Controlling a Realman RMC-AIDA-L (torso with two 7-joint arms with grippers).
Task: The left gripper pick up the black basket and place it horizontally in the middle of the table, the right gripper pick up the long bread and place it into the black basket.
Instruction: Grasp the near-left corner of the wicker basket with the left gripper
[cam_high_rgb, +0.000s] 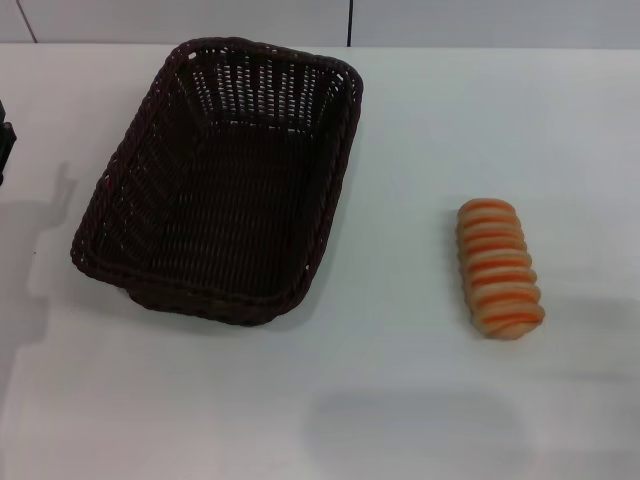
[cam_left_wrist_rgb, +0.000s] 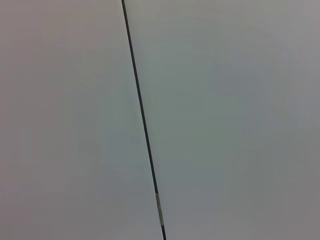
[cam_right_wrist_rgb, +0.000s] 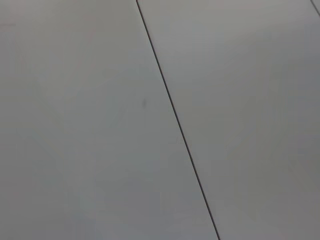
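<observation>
The black basket (cam_high_rgb: 218, 180) is empty and lies on the left half of the white table (cam_high_rgb: 400, 400), its long side running away from me and slightly tilted. The long bread (cam_high_rgb: 499, 266), orange-tan with cream stripes, lies on the table to the right of the basket, well apart from it. At the far left edge of the head view, left of the basket, a dark sliver of my left gripper (cam_high_rgb: 5, 140) shows, apart from the basket. My right gripper is out of view. Both wrist views show only a pale flat surface with a dark seam.
A pale wall with a dark vertical seam (cam_high_rgb: 349, 22) stands behind the table's far edge. Soft shadows fall on the tabletop at the left (cam_high_rgb: 35, 260) and near the front (cam_high_rgb: 400, 430). Bare table lies between basket and bread.
</observation>
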